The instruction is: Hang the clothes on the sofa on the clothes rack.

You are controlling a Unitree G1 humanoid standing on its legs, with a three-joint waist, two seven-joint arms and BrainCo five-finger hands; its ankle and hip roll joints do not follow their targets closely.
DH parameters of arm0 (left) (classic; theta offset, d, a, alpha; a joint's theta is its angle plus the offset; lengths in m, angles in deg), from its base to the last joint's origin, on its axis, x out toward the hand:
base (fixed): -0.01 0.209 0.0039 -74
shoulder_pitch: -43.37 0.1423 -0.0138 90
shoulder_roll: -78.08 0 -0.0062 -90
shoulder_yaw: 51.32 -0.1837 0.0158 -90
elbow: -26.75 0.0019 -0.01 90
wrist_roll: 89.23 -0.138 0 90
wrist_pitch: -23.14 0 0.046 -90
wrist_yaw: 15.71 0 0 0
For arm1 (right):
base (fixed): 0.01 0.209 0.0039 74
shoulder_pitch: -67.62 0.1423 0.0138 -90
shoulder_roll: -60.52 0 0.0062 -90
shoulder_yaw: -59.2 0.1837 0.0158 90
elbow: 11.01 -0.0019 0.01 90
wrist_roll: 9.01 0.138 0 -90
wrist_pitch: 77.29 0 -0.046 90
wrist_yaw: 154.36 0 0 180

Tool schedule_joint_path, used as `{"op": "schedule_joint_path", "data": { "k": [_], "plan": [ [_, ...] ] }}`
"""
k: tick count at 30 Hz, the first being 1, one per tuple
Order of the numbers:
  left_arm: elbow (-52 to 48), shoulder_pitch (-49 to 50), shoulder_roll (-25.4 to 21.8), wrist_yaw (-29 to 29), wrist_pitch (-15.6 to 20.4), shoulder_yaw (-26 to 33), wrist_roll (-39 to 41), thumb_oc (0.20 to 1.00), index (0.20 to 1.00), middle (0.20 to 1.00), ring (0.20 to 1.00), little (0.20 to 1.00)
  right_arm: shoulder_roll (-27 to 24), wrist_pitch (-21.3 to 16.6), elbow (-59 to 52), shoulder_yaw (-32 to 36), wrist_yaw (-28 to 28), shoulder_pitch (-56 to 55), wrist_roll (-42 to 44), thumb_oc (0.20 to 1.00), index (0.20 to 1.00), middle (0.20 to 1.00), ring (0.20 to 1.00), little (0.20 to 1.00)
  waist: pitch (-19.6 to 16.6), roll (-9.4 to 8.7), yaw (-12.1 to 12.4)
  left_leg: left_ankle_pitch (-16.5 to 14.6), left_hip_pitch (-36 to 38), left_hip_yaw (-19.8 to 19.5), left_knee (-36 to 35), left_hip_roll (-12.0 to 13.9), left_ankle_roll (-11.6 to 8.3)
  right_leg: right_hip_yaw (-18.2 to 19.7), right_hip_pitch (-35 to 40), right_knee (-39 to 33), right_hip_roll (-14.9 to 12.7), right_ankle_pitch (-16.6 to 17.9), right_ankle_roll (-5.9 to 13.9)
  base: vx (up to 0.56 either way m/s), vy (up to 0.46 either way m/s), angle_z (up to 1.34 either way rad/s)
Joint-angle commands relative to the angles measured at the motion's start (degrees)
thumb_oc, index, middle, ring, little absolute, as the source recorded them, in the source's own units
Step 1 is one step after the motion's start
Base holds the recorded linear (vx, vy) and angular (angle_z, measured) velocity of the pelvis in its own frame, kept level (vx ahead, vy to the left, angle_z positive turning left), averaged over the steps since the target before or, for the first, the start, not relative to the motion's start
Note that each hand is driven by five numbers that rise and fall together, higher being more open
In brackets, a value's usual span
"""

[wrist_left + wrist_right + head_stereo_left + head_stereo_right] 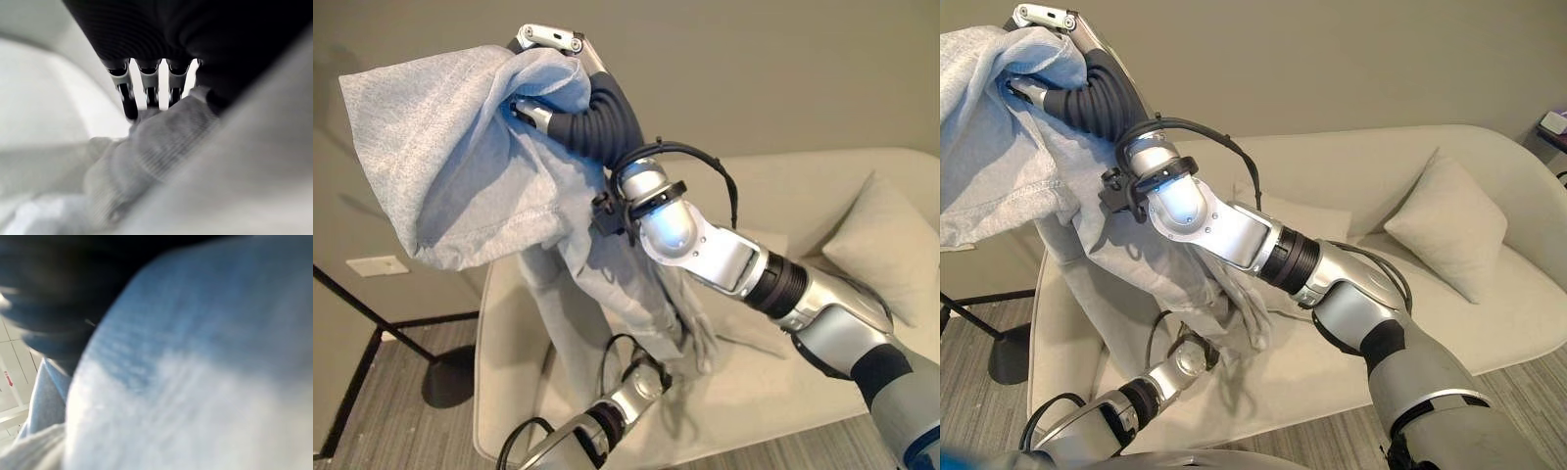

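Note:
A light grey garment (440, 166) hangs from my right hand (551, 39), which is raised high above the left end of the beige sofa (803, 382). The hand is shut on a bunch of cloth, with fabric wrapped over it. The rest of the garment trails down to the sofa seat. My left arm reaches up from below to the hanging lower part. In the left wrist view my left hand (146, 29) sits against a ribbed edge of the garment (161, 142). A black stand with a round base (445, 377) is on the floor to the left of the sofa.
A square beige cushion (1449, 220) leans on the sofa's right back. A flatter one (1327, 223) lies behind my right arm. Grey striped floor surrounds the sofa. A white wall plate (377, 265) is low on the left wall.

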Motion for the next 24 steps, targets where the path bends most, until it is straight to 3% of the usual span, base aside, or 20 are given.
{"op": "schedule_joint_path", "data": {
  "k": [1,8,11,13,16,20,22,24],
  "plan": [
    [4.4,-6.0,4.2,0.2,4.5,2.2,6.7,0.200,0.200,0.200,0.200,0.200,1.6,-0.6,1.4,1.9,2.4,4.9,1.1,0.200,0.200,0.200,0.200,0.200,0.3,-2.29,0.8,-2.5,0.0,-1.0,0.3,3.9,-1.11,1.5,-2.3,1.4,0.1,2.3,-3.53,0.00,0.000,0.00],
    [1.2,-5.0,3.0,4.8,6.3,4.4,8.3,0.200,0.200,0.200,0.200,0.200,2.0,0.7,1.4,2.1,5.5,5.4,-1.0,0.200,0.200,0.200,0.200,0.200,0.4,-2.24,1.6,-2.4,0.1,-1.2,0.3,3.9,-1.20,1.2,-2.0,1.6,0.1,2.1,-3.63,0.00,-0.007,0.01],
    [-8.0,-1.3,-2.2,9.0,7.7,7.7,7.3,0.200,0.200,0.200,0.200,0.200,1.5,1.7,2.8,3.5,7.9,7.7,-3.8,0.200,0.200,0.200,0.200,0.200,0.4,-1.71,3.1,-2.3,0.4,-1.5,0.3,4.1,-1.15,1.0,-2.0,2.7,0.4,1.4,-3.76,-0.01,-0.054,0.05],
    [-8.1,-1.2,-2.2,9.0,7.7,7.7,7.3,0.200,0.200,0.200,0.200,0.200,1.5,1.7,2.8,3.6,7.9,7.7,-3.8,0.200,0.200,0.200,0.200,0.200,0.4,-1.73,3.1,-2.3,0.4,-1.5,0.3,4.1,-1.15,1.0,-2.0,2.7,0.4,1.4,-3.77,0.00,-0.033,0.03],
    [-18.4,3.4,-7.4,10.7,8.7,11.4,5.9,0.200,0.200,0.200,0.200,0.200,-0.1,2.3,4.1,5.5,8.4,8.4,-5.8,0.200,0.200,0.200,0.200,0.200,0.4,-1.13,4.1,-2.3,1.2,-1.8,0.3,4.3,-0.93,1.2,-2.3,4.9,1.0,0.3,-4.07,-0.02,-0.071,0.05],
    [-35.6,14.2,-15.2,12.0,7.2,21.4,-0.4,0.200,0.200,0.200,0.200,0.200,-14.0,0.9,-6.5,15.6,7.5,-2.3,-8.8,0.200,0.200,0.200,0.200,0.200,1.5,-0.30,4.2,0.0,1.1,-1.5,0.3,6.7,-2.44,1.1,-2.7,7.5,4.0,-2.1,-5.38,-0.13,-0.208,0.08],
    [-41.1,19.1,-17.3,11.0,5.2,24.8,-4.9,0.200,0.200,0.200,0.200,0.200,-19.5,-0.4,-13.5,21.3,6.3,-11.4,-11.0,0.200,0.200,0.200,0.200,0.200,2.6,0.23,4.4,3.0,-0.6,-2.2,0.3,8.6,-3.69,0.6,-3.0,7.2,6.2,-2.3,-6.29,-0.20,-0.245,0.08],
    [-42.6,20.6,-18.0,10.7,4.9,25.6,-6.0,0.200,0.200,0.200,0.200,0.200,-19.7,-0.6,-15.6,23.4,5.9,-15.2,-12.2,0.200,0.200,0.200,0.200,0.200,2.8,0.24,4.5,3.6,-1.1,-2.6,0.3,9.2,-4.13,0.1,-2.7,7.0,6.7,-2.8,-6.56,-0.12,-0.188,0.00]
  ]
}}
